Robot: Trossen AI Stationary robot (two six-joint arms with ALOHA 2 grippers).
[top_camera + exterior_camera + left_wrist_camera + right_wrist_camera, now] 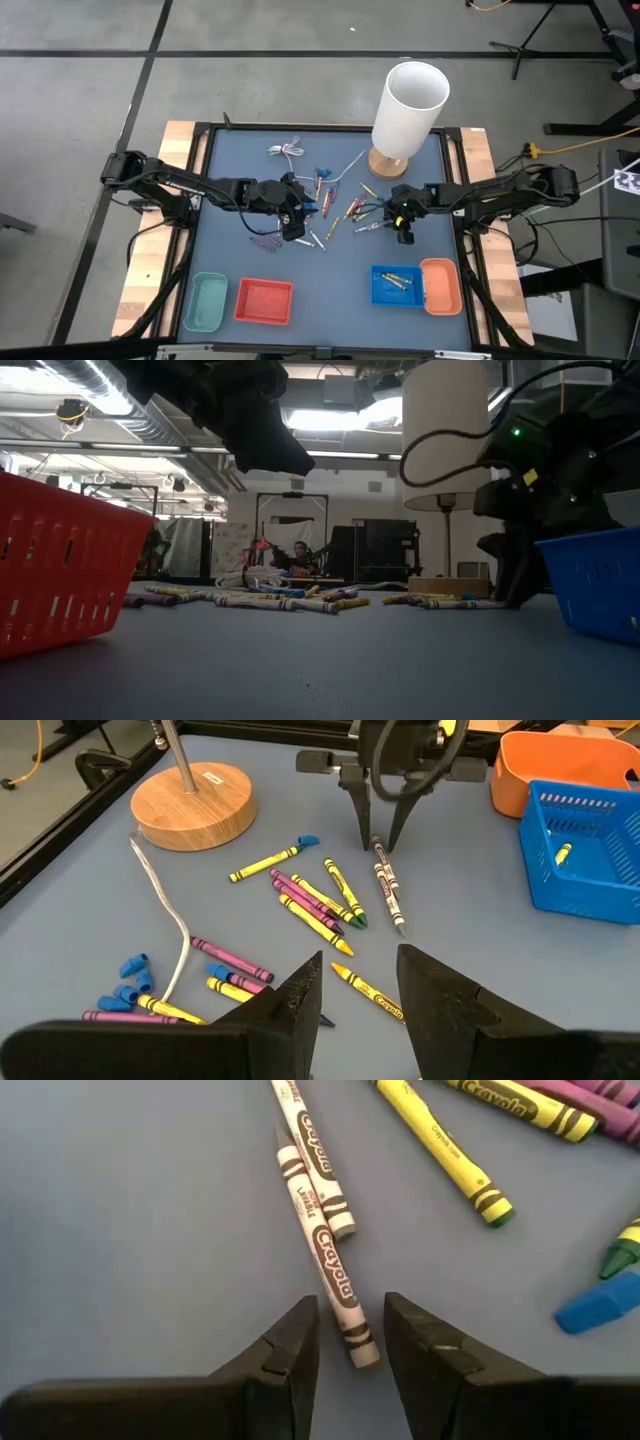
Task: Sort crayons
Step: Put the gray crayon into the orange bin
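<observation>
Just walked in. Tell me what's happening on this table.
Two robot arms are sorting crayons scattered mid-table into bins along the near edge. The right claw is open and low over a white crayon, its blunt end between the fingers, not yet gripped. The left claw is open too, hovering over the crayons and holding nothing. The blue bin already has a couple of crayons; the red bin looks empty.

Surface: blue-grey table | lamp's round wooden base at far edge | crayons scattered just before base | white cable beside base | green, red, blue, orange baskets opposite base
</observation>
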